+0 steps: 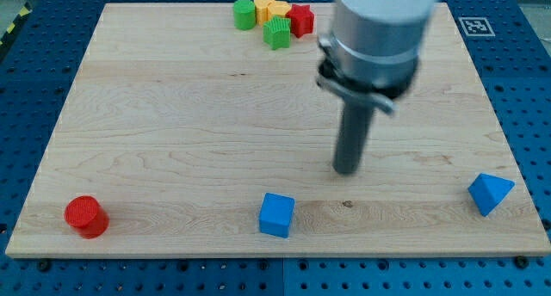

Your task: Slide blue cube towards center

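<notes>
The blue cube [276,214] sits near the view's bottom edge of the wooden board [172,115], a little left of the middle. My tip [346,170] is on the board up and to the right of the cube, with a clear gap between them. The rod rises into the arm's grey cylinder [379,29] at the view's top.
A blue triangular block [490,193] lies at the bottom right. A red cylinder [86,216] stands at the bottom left. At the top centre, a green cylinder [245,13], yellow blocks [271,5], a green block [277,33] and a red star-shaped block [300,20] cluster together.
</notes>
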Controlling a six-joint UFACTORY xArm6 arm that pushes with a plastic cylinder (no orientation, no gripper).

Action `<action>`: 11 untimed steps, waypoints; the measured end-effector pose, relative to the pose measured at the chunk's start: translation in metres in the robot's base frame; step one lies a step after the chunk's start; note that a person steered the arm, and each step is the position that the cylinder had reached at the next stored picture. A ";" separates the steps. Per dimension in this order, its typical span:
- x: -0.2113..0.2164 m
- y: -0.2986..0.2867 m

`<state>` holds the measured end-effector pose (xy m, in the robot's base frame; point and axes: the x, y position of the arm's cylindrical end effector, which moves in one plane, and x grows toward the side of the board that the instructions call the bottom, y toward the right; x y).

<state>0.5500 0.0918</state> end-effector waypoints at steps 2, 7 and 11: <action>0.069 0.009; 0.064 -0.115; -0.026 -0.120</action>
